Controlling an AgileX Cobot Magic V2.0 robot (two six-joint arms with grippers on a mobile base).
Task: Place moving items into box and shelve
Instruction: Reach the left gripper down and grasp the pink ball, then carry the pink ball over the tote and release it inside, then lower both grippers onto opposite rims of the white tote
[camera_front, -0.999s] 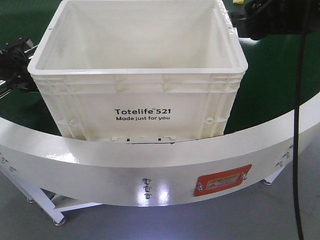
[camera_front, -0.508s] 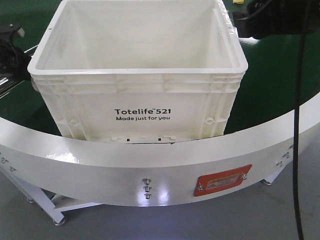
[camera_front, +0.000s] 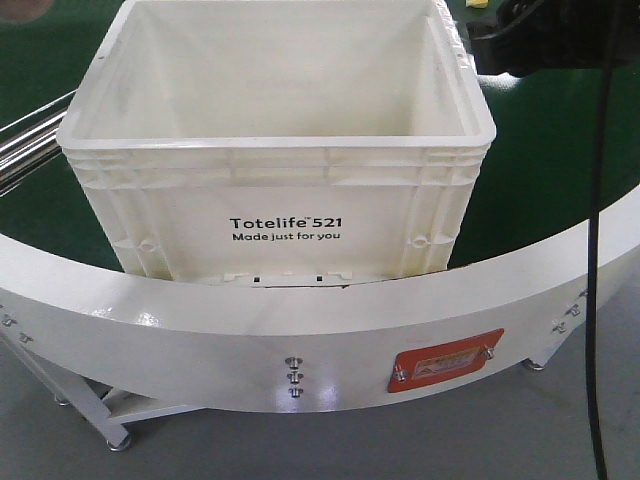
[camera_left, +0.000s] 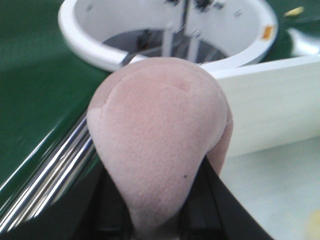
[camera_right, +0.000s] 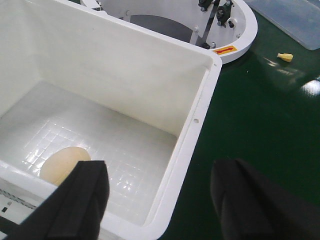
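The box (camera_front: 280, 150) is a large white crate printed "Totelife 521", standing on the green belt. In the left wrist view my left gripper (camera_left: 157, 197) is shut on a pinkish-brown plush moving item (camera_left: 160, 125), with the box wall (camera_left: 270, 110) to its right. A pale yellow round item (camera_right: 62, 162) lies on the box floor. My right gripper (camera_right: 160, 200) hangs open and empty over the box's rim (camera_right: 200, 100) at a corner. In the front view the right arm (camera_front: 520, 45) shows at the box's far right corner; the left gripper is out of that view.
A white curved rail (camera_front: 300, 330) with a red label (camera_front: 445, 362) runs in front of the box. A black cable (camera_front: 598, 200) hangs at the right. Chrome rods (camera_front: 30, 140) lie left of the box. A small yellow piece (camera_right: 284, 57) sits on the green belt.
In the front view the left gripper, beside the box's left wall a second ago, has moved up and left out of the frame. The box and right arm have not moved.
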